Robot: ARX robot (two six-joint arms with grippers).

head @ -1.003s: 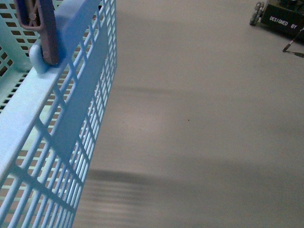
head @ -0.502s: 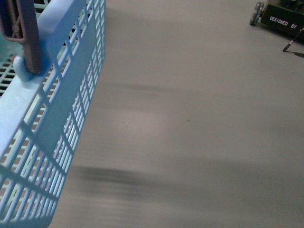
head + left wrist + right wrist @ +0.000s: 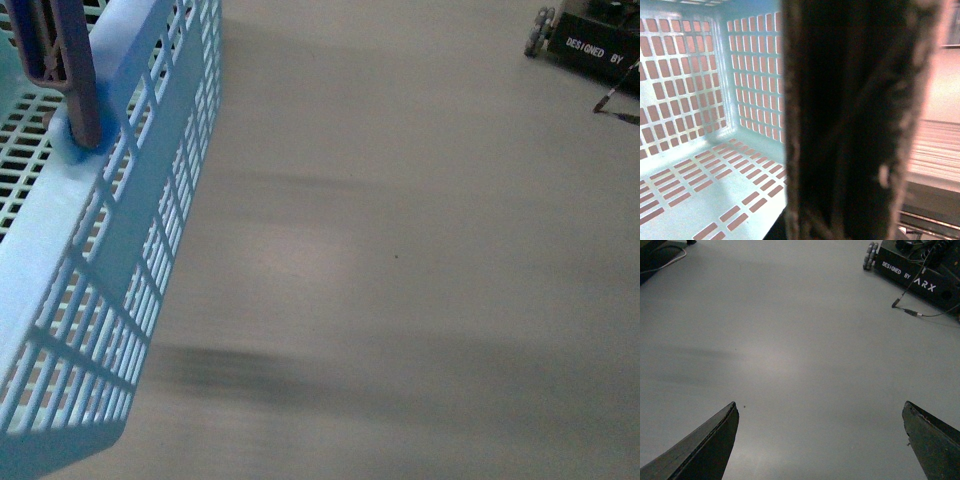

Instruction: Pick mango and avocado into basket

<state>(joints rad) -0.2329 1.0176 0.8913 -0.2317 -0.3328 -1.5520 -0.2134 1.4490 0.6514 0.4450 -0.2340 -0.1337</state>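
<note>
Looking out from the front view, one light blue plastic basket [image 3: 110, 230] with lattice walls fills the left side, very close to the camera and leaning at a slant. One brown handle [image 3: 72, 70] stands up from its rim. I think the basket sits this near so that fruit can be dropped in without a long reach. The rest is smooth grey floor [image 3: 400, 250]. Far off in the right corner is one black machine base with white letters [image 3: 600, 45] and one thin cable [image 3: 615, 95] beside it.

From the left wrist view, the camera peers inside the basket. Two holed walls meet in a corner above the holed basket bottom [image 3: 705, 190], and the part that shows holds no fruit. One big dark blurry bar [image 3: 855, 120] blocks the right half (it could be a finger or the handle; I cannot tell). So I cannot say if the left gripper is squeezing or loose.

From the right wrist view, the right gripper [image 3: 820, 407] hangs over the grey floor. Its two dark pointed fingertips [image 3: 710, 445] are spread far apart with nothing between them. My guess is that it is kept wide so it is ready to close around a fruit. The same black machine sits at the far edge, well apart from the gripper.

Fruit count: zero. The dark red mango and the small green avocado show in none of the three views, so the picking looks not yet done.
</note>
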